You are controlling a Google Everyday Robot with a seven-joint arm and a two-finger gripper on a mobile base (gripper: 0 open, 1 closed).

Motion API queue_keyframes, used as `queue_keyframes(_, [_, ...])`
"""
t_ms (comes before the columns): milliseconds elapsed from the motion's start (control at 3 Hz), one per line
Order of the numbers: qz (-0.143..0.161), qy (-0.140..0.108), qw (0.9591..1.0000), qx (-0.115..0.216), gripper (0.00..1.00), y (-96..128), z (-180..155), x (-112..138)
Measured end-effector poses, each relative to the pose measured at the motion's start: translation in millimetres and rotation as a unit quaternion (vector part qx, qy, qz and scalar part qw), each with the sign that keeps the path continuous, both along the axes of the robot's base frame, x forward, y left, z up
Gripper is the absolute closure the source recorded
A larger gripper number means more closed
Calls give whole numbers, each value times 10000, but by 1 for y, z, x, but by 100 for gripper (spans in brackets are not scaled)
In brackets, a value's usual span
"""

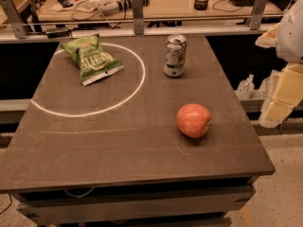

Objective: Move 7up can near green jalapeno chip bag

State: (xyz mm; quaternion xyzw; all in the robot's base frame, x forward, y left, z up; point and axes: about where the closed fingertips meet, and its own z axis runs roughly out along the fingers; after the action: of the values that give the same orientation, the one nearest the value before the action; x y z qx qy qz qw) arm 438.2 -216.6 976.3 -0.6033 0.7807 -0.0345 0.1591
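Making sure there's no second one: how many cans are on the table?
1. The can stands upright at the table's far side, right of the chip bag and beyond the apple. None look hidden. The gripper hangs off the table's right edge.

The dark brown worktop point(118, 150) carries three things and a thin white ring point(135, 94) drawn on its left half. The green jalapeno chip bag point(92, 58) lies flat towards the far left corner, inside the ring, its top reaching the ring's far arc. The 7up can point(175, 56) stands upright near the far edge, right of the middle, just outside the ring. An apple point(193, 120) rests closer to the right edge, well apart from the can. The hand point(281, 96) hangs beyond the right edge, off the worktop.
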Motion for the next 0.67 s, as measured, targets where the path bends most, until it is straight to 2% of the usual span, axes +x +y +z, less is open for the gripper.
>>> queue_keyframes(333, [0, -1, 10000, 0, 0, 0, 0, 0])
queue_keyframes(667, [-135, -165, 9994, 284, 0, -3, 8, 15])
